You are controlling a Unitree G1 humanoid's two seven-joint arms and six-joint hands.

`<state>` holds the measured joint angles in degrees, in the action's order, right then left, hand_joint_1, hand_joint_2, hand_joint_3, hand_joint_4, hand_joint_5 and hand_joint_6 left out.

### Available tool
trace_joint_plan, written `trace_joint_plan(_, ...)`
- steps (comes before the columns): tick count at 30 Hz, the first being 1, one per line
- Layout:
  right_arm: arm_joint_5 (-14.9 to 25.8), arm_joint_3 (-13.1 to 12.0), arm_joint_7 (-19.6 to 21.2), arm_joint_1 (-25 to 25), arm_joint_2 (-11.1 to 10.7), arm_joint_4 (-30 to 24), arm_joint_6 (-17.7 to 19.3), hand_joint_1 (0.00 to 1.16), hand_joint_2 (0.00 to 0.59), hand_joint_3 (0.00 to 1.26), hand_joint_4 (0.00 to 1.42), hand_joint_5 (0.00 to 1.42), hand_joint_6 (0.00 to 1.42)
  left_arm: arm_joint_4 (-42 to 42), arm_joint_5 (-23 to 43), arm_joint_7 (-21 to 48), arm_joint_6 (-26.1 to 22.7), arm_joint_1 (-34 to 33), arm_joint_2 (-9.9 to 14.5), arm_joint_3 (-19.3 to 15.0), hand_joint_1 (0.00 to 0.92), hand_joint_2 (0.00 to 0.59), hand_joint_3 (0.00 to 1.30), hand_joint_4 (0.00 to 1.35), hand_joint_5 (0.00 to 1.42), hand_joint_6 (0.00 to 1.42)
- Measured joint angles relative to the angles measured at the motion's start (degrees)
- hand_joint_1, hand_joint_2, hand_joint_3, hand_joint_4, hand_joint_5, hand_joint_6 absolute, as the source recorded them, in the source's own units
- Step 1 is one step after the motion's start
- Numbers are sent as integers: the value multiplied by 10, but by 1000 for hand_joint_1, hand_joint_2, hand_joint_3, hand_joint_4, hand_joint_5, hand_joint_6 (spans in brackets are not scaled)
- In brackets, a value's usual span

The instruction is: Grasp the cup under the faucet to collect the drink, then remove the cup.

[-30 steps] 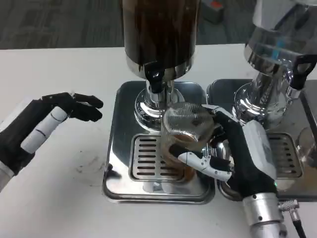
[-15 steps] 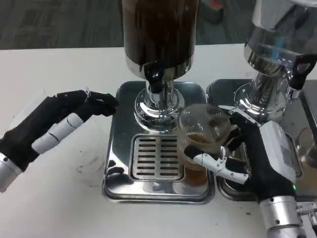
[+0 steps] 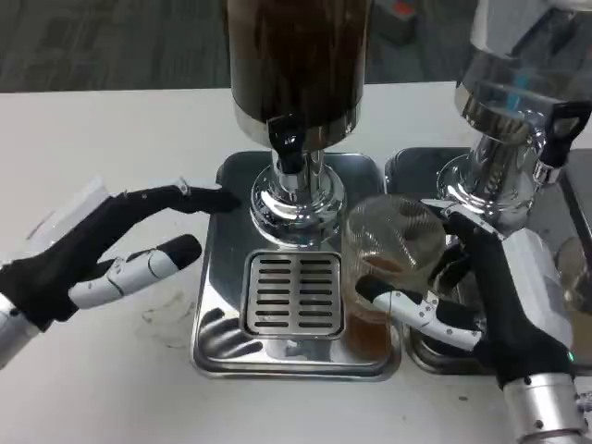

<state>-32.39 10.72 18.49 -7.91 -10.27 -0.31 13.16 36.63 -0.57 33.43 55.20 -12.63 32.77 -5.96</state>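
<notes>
Right hand (image 3: 490, 296) clamped on clear plastic cup of brown drink (image 3: 388, 264), now shifted right off the slotted steel drip grate (image 3: 294, 294), clear of the black faucet (image 3: 287, 146). Removal underway. Left hand (image 3: 102, 254), fingers apart, has advanced.

White table (image 3: 111, 129) carrying two polished steel drip trays side by side, touching or nearly so along their inner edges. Left tray (image 3: 217, 324) with a slotted grate (image 3: 294, 296); right tray (image 3: 407, 166) bearing a second chrome dispenser (image 3: 518, 102) with a black tap handle (image 3: 560, 129). Beyond the far table edge, grey carpeted floor (image 3: 111, 42) with a blurred orange-and-grey object (image 3: 398, 14).
</notes>
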Motion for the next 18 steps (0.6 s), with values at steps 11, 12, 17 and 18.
trace_joint_plan(11, -1, -10, -19, -20, -10, -37, -11, 809, 193, 533, 593, 766, 846, -10, -46, -49, 49, 41, 36, 0, 0, 122, 257, 153, 149, 197)
trace_joint_plan(12, -1, -9, -20, -20, -10, -40, -11, 810, 193, 533, 593, 766, 848, -13, -48, -53, 54, 45, 38, 0, 0, 121, 244, 142, 144, 194)
trace_joint_plan(17, -2, -10, -27, -39, -12, -67, -12, 813, 193, 533, 585, 773, 852, -40, -70, -75, 95, 79, 56, -2, 0, 120, 215, 118, 131, 178)
trace_joint_plan(18, -3, -10, -29, -44, -13, -73, -12, 813, 193, 533, 585, 773, 852, -45, -71, -77, 103, 85, 58, -2, 0, 119, 212, 116, 130, 178)
